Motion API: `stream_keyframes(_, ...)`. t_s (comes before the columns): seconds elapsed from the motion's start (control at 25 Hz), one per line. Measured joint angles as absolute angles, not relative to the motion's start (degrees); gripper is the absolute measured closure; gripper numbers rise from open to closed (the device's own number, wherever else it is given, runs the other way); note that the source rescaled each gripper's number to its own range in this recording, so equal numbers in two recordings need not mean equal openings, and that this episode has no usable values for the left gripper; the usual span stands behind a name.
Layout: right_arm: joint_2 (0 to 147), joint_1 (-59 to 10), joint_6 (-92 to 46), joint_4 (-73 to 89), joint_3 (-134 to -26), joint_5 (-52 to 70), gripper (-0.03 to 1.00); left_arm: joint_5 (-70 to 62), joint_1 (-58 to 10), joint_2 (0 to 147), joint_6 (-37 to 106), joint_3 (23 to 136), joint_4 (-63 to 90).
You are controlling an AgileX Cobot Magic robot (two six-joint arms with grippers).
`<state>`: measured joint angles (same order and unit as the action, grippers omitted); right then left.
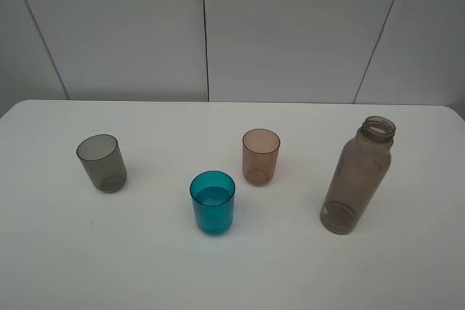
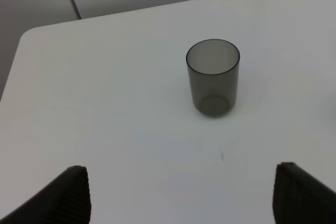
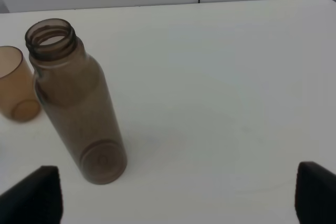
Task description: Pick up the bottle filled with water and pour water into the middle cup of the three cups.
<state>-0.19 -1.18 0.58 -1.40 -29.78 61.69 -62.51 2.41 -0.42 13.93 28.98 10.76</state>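
The right pincer [image 3: 178, 198] stands wide apart and empty, the bottle [image 3: 73, 103] upright on the table [image 3: 226, 77] just ahead, untouched; the left pincer [image 2: 181, 198] gapes too, facing the grey cup [image 2: 212, 77]; the grasp seems not yet begun; next, reach, clamp the bottle, carry it toward the middle cup [image 1: 213, 202].

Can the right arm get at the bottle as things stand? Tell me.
Probably yes. The right gripper is open and empty, the bottle stands upright just ahead of it, off to one side, and only bare table lies between them.
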Motion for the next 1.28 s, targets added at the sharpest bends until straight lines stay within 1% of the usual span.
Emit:
stream_keyframes(0.48,-0.2,-1.2,0.0,-0.5,-29.8,61.7,0.16,-62.5,2.4,-0.4,13.9,29.0,10.8)
stream_keyframes(0.52,-0.2,-1.2,0.0,0.0,-29.8,61.7,0.15,-62.5,2.4,-0.4,13.9,29.0,10.8)
stream_keyframes(0.56,-0.2,-1.2,-0.7,0.0,-29.8,61.7,0.09,-62.5,2.4,-0.4,13.9,29.0,10.8)
stream_keyframes(0.64,-0.2,-1.2,-0.9,0.6,-29.8,61.7,0.01,-62.5,2.4,-0.4,13.9,29.0,10.8)
stream_keyframes(0.76,-0.2,-1.2,-1.1,1.0,-29.8,61.7,-0.03,-62.5,2.4,-0.4,13.9,29.0,10.8)
stream_keyframes(1.28,-0.2,-1.2,0.0,0.5,-29.8,61.7,-0.03,-62.5,2.4,-0.4,13.9,29.0,10.8)
